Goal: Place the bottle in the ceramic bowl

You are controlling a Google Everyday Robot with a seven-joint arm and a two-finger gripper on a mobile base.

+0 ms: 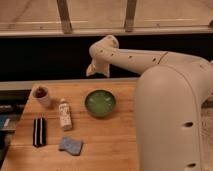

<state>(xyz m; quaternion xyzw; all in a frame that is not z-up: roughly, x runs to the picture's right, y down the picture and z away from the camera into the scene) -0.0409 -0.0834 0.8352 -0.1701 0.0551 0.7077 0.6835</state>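
Camera view: bottle [64, 114] lies flat on the wooden table [111, 145], just beside the ceramic bowl [100, 103] and untouched, so the pick-up is judged not yet begun. Gripper [94, 70] hangs over the table's far edge, well apart from the bottle and not holding it. It is partly open, not clenched.

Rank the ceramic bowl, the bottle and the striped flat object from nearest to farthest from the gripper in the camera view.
The gripper hangs over the far edge of the table.
1. Ceramic bowl: just in front of it, mid-table.
2. Bottle: lying left of the bowl.
3. Striped flat object: near the front left corner.
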